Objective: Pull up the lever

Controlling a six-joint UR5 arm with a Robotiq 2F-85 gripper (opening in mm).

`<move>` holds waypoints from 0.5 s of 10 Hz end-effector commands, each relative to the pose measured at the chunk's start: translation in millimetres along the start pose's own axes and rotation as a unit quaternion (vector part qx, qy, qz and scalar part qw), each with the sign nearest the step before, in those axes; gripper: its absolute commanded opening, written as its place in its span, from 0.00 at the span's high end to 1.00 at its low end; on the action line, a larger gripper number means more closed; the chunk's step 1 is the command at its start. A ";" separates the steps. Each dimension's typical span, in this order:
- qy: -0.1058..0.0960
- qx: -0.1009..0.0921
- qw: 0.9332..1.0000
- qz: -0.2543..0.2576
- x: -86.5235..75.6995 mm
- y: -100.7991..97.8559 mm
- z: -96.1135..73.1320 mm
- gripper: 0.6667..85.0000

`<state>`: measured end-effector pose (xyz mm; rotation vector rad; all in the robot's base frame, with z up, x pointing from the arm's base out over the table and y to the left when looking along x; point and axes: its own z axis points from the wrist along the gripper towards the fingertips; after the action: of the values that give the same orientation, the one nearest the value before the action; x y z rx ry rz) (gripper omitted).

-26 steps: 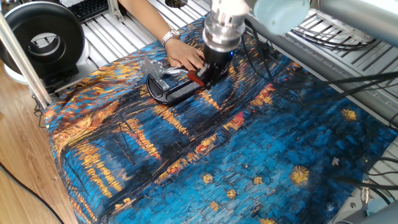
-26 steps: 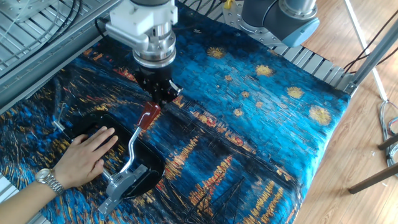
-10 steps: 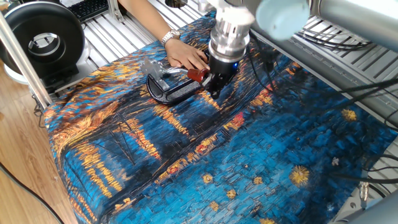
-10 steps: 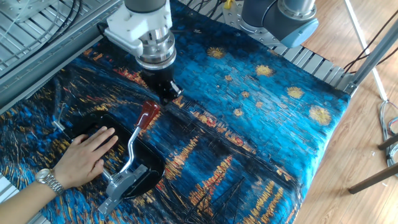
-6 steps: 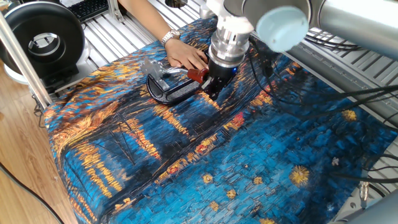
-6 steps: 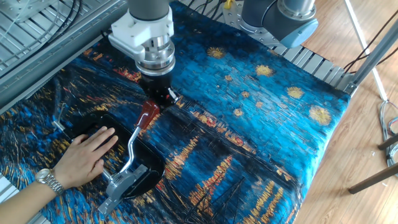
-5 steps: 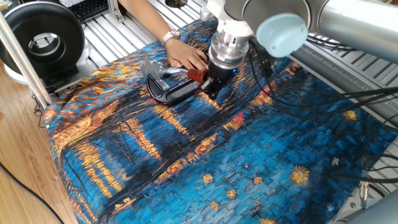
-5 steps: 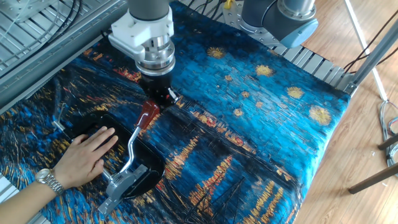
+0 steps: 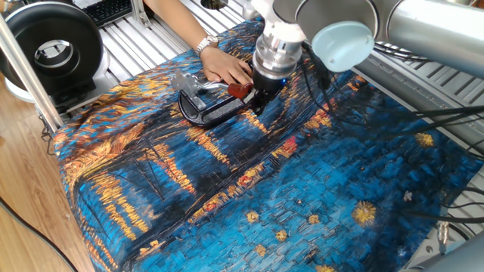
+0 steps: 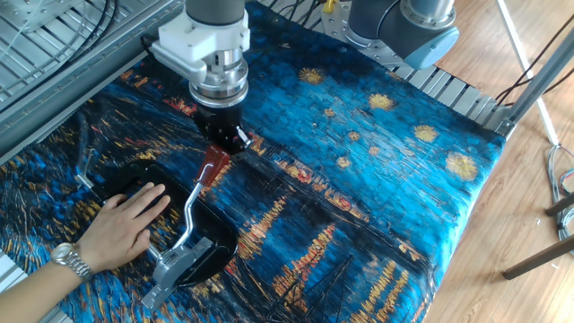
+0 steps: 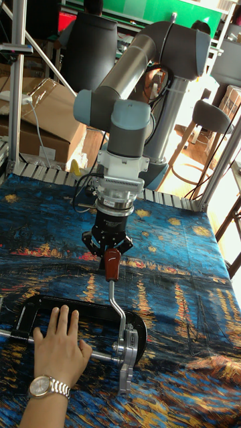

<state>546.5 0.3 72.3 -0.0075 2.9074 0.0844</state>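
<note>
One robot arm [image 11: 144,63], grey with pale blue joint caps, reaching down over a table draped in a blue and orange painted cloth [image 9: 318,189]. At its end, a black two-finger gripper [image 11: 111,252], pointed nearly straight down and poised at the red tip of the lever [image 11: 112,281]. Fingers [image 11: 124,245] close together, at the red tip in the tall view; impossible to tell from any view whether either finger touches the plastic. Jaws nearly shut, clamped on nothing.

Lever itself a thin curved silver rod, rising at a slant from a silver bracket [image 11: 128,353] to its red end just under the gripper. From the other fixed view, lever [image 10: 195,202] running up from the bracket [image 10: 175,266] near the bottom edge toward the gripper [image 10: 224,141]. From the first fixed view, the red tip [image 9: 240,91] clearly visible, right beside the gripper [image 9: 258,101].

Bracket mounted on a black oval clamp frame [image 11: 73,309] lying flat on the cloth, with a long silver screw rod [image 11: 13,335] running across it. A person's hand [image 11: 59,351], palm down with fingers spread, pressing on the frame beside the lever; silver wristwatch [image 11: 47,386] on the wrist. Same hand [image 10: 126,224] to the left of the lever in the other fixed view, and behind the frame [image 9: 208,115] in the first.

Cardboard boxes [image 11: 47,114] and a stool [image 11: 215,120] in the background behind the table.
</note>
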 end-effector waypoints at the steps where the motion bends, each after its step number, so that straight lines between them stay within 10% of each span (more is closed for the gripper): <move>1: -0.021 -0.001 1.000 0.002 -22.0 10.5 -21.8 0.89; 3: -0.049 -0.012 0.999 -0.017 -41.7 12.3 -35.6 0.88; 5: -0.123 -0.036 0.991 -0.049 -78.8 12.8 -51.6 0.83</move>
<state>581.6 7.7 112.2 -0.0769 2.7866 0.1116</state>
